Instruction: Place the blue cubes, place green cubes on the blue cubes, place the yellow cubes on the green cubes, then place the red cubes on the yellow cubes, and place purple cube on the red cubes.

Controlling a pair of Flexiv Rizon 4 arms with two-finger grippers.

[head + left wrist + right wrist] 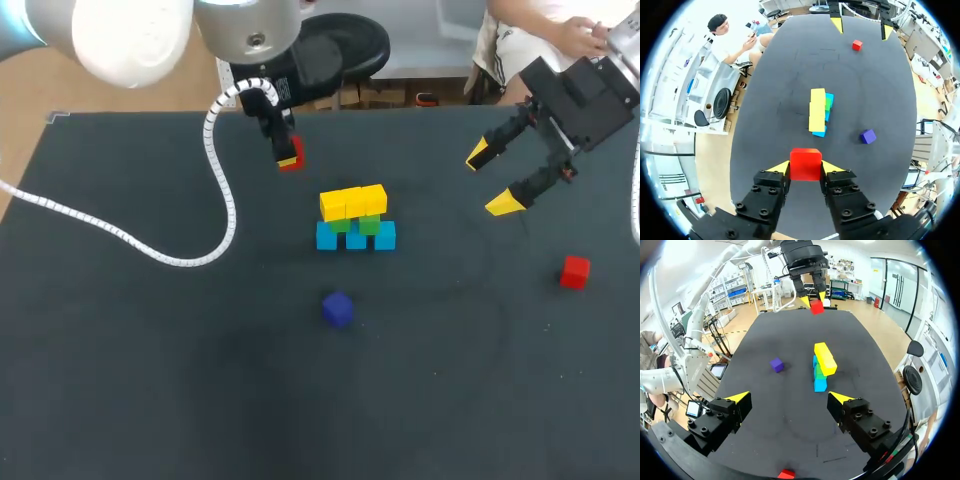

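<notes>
Progress, as I read it: three of five layers are up, red and purple are still to go.

Left pincer (805, 169) is clamped on a red cube (291, 157), one finger on each side, and holds it off the worktop (150, 380) at about 10 o'clock from the stack, well apart from it. That cube is not placed yet.

The stack sits mid-worktop. Blue cubes (355, 238) form the bottom row, green cubes (368, 225) sit on them, and yellow cubes (352, 201) lie in a row on top. The yellow row looks level and overhangs the green a bit. No red on the yellow yet.

Purple cube (337, 308) lies loose on the worktop at 6 o'clock from the stack, near it but not touching. It goes on last, I'd say.

Right pincer (491, 178) is at 2 o'clock from the stack, fingers spread wide with nothing between them.

The loose red cube (574, 271) is at 4 o'clock from the stack, well apart from it and some way off from the right pincer.

Left to do: both red cubes onto the yellow, then the purple on top.

Containers: none in any view, so no contents to report.
</notes>
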